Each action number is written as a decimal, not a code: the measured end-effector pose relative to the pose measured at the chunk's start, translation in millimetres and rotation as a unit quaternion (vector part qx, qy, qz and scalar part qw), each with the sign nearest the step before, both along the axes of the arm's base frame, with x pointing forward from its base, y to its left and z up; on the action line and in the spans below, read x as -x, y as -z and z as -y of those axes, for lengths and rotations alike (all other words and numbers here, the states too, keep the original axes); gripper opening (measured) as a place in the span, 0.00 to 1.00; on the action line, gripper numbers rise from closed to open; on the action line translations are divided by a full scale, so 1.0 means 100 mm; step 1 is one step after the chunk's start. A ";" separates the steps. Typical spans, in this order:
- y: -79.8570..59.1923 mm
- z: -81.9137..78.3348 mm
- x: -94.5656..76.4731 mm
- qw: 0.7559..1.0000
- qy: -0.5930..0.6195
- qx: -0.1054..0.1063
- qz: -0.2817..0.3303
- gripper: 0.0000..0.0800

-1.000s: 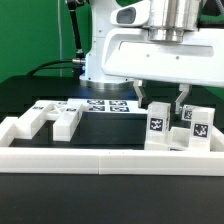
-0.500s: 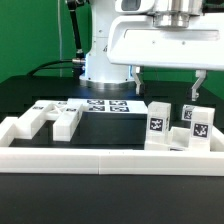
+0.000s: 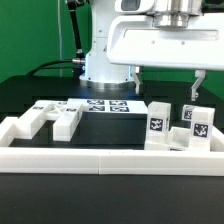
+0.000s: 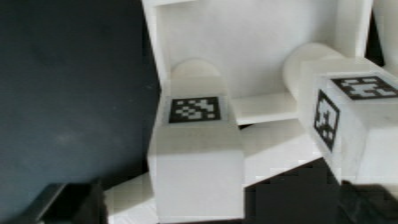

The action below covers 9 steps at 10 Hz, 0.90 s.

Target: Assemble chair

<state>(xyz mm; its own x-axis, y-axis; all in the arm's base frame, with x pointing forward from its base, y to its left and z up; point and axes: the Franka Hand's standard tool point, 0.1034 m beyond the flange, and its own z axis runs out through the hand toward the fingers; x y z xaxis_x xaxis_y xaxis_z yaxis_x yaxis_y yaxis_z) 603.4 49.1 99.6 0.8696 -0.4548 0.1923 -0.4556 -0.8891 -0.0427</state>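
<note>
White plastic: the chair (image 3: pixel 178 138) is in separate pieces, in two places on the table, just behind the low border wall (image 3: pixel 110 160).
Right group: a tall block (image 3: pixel 157 120) and a second block (image 3: pixel 199 122) stand side by side, near each other, toward the exterior view's right.
Axis: both blocks stand upright with the long axis vertical; their black-and-white tags face the exterior camera.
Between them: in the wrist view a flat white piece (image 4: pixel 270 150) lies between the two blocks; whether it is joined to them cannot be told.
Left piece: two bars joined by a cross-brace lie low and flat, well apart from the right group.
Gripper: the gripper (image 3: pixel 167 85) hangs over the right group, jaws spread wide with nothing between them.
Marker board: the marker board (image 3: pixel 108 106) lies flat behind the parts, near the middle.
Surface: a black table (image 3: pixel 20 95).
Room: the arm's white base (image 3: pixel 100 65) stands behind, against a green backdrop.
</note>
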 end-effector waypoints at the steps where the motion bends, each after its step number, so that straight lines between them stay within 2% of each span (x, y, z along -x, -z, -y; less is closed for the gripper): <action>1: 0.00 -0.01 0.00 1.000 -0.001 0.000 0.001 0.81; 3: 0.02 -0.10 0.06 1.000 -0.010 0.002 0.015 0.81; 5: 0.10 -0.07 0.17 1.000 -0.010 0.005 0.016 0.81; 7: 0.25 -0.05 0.25 1.000 -0.013 0.013 0.019 0.81; 9: 0.35 -0.05 0.27 1.000 -0.015 0.018 0.020 0.81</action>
